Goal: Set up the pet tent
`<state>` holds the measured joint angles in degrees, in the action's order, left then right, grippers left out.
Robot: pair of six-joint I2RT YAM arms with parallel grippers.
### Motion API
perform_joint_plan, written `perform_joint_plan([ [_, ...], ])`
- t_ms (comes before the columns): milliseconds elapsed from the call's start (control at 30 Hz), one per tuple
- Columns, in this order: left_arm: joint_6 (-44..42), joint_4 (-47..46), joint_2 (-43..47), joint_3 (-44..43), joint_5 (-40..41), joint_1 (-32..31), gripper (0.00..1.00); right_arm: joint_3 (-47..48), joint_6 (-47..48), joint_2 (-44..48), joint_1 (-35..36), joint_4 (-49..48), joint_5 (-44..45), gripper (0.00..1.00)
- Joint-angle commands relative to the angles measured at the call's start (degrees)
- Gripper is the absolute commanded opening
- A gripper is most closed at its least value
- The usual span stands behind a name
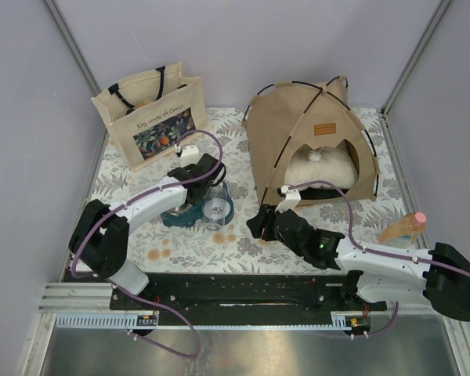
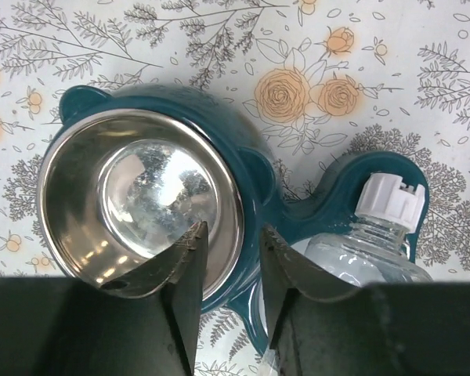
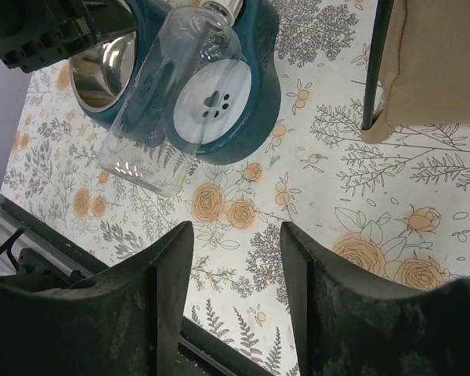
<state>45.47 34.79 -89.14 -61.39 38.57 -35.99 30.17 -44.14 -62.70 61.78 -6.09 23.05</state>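
We judge the pet tent (image 1: 278, 125), standing beyond-right of the teal feeder (image 1: 189, 213), light soft fabric on springy poles (image 1: 296, 83) (grip a pole, not cloth); left pincer (image 2: 233, 231) narrowly parted, right pincer (image 3: 236, 235) wider, both empty.

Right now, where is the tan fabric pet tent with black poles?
In the top view the pet tent stands far right on the floral table, right of the beige tote bag, beyond the right gripper.

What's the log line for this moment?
pet tent: standing, pillow inside | left tool: open, over feeder bowl | right tool: open, empty, near pet tent
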Motion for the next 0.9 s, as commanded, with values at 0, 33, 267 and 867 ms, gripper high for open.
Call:
perform_joint_plan([
  [0, 0.8, -2.4, 0.5, -1.2, -2.8, 0.5, 0.44, 0.2, 0.1, 1.3, 0.0, 0.0, 1.6, 0.57],
  [33, 0.8, -2.5, 0.6, -1.3, -3.0, 0.4, 0.47, 0.3, 0.0, 1.3, 0.0, 0.2, 1.6, 0.57],
  [267, 0.4, -2.8, 6.3, -0.8, -5.9, 0.3, 0.67, 3.5, 3.3, 0.5, 0.0, 3.9, 0.2, 0.67],
  [867, -6.8, -22.0, 25.3, 22.1, -34.3, -2.9, 0.99, 9.0, 5.9, 0.8, 0.0, 12.4, -2.2, 0.85],
])
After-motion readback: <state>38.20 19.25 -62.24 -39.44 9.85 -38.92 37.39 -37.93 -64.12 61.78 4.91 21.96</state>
